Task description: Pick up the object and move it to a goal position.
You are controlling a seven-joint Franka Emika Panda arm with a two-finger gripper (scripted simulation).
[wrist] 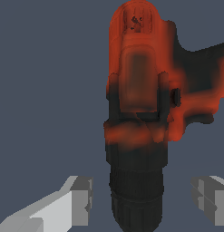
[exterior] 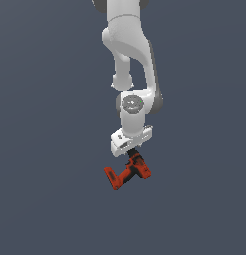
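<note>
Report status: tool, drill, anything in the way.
Tool open, fingers apart either side of the black chuck, not touching. Drill directly under tool; contact with the surface unclear. Nothing else in view.

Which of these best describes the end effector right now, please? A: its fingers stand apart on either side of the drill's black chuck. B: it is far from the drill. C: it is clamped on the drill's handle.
A: in the wrist view, the fingers flank the drill with gaps showing, so the end effector is open.
</note>
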